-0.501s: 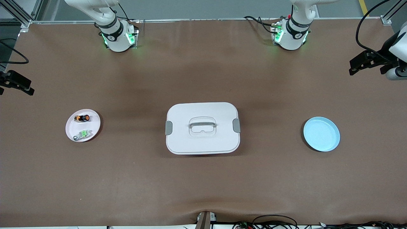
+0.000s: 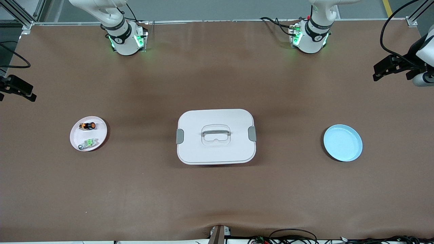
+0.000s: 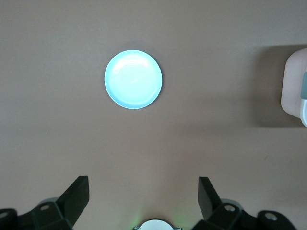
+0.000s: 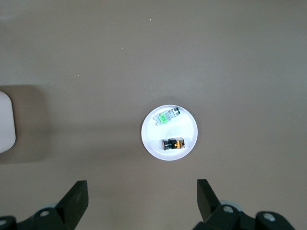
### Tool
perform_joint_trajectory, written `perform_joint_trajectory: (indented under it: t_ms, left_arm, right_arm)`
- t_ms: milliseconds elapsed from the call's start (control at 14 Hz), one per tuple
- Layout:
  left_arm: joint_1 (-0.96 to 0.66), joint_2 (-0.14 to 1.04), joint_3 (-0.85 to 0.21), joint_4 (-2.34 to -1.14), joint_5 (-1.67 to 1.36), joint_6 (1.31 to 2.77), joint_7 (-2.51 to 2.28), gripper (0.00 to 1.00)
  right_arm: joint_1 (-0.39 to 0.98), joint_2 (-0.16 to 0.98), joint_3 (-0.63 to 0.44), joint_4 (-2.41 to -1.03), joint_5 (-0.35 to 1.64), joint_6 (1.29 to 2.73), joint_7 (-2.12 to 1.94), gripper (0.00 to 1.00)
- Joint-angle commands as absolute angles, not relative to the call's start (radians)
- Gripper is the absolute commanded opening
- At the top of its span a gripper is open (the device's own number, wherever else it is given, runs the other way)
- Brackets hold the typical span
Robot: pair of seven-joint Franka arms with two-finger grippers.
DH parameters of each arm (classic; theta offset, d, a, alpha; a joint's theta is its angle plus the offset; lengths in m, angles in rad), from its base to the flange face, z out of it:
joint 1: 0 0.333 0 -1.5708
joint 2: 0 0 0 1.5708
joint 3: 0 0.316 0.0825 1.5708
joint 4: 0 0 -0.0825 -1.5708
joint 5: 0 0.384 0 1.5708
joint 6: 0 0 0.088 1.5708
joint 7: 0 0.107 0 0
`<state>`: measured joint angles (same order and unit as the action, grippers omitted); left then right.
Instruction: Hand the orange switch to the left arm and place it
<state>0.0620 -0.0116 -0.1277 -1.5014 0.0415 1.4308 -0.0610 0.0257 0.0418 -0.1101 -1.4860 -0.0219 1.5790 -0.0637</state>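
The orange switch point(image 2: 89, 126) lies on a small white plate point(image 2: 99, 131) toward the right arm's end of the table, beside a green-and-grey switch point(image 2: 89, 142). The right wrist view shows the orange switch point(image 4: 173, 143) on that plate point(image 4: 188, 128) from high up. My right gripper point(image 4: 142, 183) is open and empty, high over bare table. My left gripper point(image 3: 144, 182) is open and empty, high over bare table, with the blue plate point(image 3: 133, 79) in its view. The white box point(image 2: 215, 149) stands mid-table between the plates. Both arms rise out of the top of the front view.
An empty blue plate point(image 2: 342, 142) sits toward the left arm's end. The box's edge shows in the left wrist view point(image 3: 293, 81) and in the right wrist view point(image 4: 5, 122). My black grippers hang over both table ends point(image 2: 17, 88) point(image 2: 393, 66).
Nothing on the table has moved. My left gripper has shifted very slightly.
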Motion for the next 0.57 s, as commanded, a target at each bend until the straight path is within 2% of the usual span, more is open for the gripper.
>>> perform_joint_trajectory:
  t_ms: [0, 501]
  left_arm:
    - [0.069, 0.012, -0.127, -1.462, 0.037, 1.417, -0.038, 1.0]
    - [0.084, 0.015, -0.127, -1.491, 0.035, 1.419, -0.031, 1.0]
  right_arm:
    - [0.032, 0.038, -0.118, -1.474, -0.014, 1.565, -0.06, 1.0]
    - [0.031, 0.038, -0.118, -1.474, -0.015, 1.566, -0.064, 1.0]
